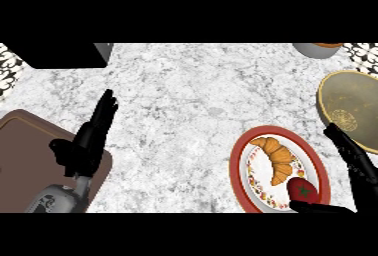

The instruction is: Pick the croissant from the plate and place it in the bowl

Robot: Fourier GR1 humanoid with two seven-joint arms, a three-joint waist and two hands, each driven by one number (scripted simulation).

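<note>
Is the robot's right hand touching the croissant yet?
Apart. In the head view, bare plate shows between the croissant and the right hand, which is open beside the plate's right rim.

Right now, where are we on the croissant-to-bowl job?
Done: nothing yet; the croissant lies on the red-rimmed plate, beside a tomato.
In hand: the right hand, fingers straight, is at the plate's right edge, not on the croissant. The left hand is open at the left, over a brown board.
Left: grasp, lift, carry to the bowl at upper right, release.
</note>
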